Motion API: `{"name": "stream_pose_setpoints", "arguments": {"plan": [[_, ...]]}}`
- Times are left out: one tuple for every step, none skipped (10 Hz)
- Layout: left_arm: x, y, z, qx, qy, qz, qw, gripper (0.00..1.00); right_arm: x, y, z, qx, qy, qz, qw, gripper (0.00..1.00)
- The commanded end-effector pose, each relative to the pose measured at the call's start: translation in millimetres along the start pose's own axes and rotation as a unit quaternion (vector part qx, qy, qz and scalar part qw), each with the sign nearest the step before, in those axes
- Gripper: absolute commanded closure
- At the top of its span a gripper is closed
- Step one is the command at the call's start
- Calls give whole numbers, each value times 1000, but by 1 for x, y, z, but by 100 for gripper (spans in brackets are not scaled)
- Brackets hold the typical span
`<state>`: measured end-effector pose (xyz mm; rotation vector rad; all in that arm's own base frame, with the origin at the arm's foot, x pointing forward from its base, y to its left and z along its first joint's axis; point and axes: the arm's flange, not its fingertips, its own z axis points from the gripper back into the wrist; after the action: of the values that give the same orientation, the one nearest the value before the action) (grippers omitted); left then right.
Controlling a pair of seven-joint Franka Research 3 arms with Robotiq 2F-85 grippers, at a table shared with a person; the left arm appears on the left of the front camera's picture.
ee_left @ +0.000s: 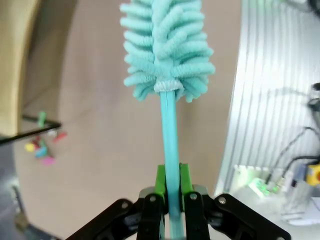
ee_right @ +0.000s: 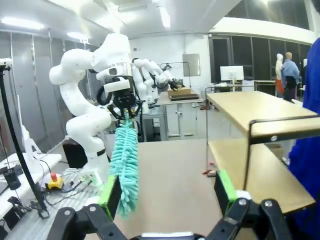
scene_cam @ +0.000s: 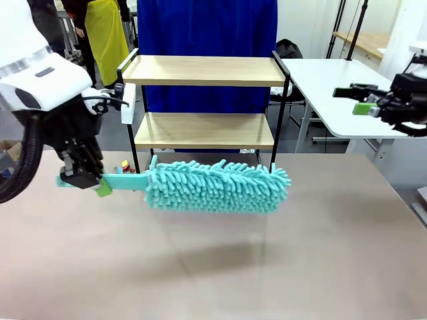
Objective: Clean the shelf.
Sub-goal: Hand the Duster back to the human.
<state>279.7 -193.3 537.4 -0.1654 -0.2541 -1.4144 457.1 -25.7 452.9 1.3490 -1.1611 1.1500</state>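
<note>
While the left pincer pinches a duster, the shelf shows two pale bare boards.

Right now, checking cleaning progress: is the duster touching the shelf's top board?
No: the teal duster, held by the left gripper, hangs above the tabletop, well below the shelf's top board.

1. A large beige tabletop is seen in the foreground.
2. The shelf is placed at its far edge.
3. Small colourful items are seen by the shelf's left leg.
</note>
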Motion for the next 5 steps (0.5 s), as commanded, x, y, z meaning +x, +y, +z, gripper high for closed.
{"name": "stream_pose_setpoints", "arguments": {"plan": [[4,17,-16,-11,-45,-22,999,87,-14,16,-24,-13,-7,-24,1000,0],[10,20,-21,9,-51,-17,999,87,-21,24,-28,-11,-17,-34,999,0],[15,21,-22,10,-68,-21,997,87,-16,26,-7,-2,-6,-32,999,0],[6,17,-16,2,-28,-15,999,87,-25,15,-19,6,-7,-27,1000,0],[6,17,-16,2,-28,-15,999,87,-25,15,-19,6,-7,-27,1000,0]]}}
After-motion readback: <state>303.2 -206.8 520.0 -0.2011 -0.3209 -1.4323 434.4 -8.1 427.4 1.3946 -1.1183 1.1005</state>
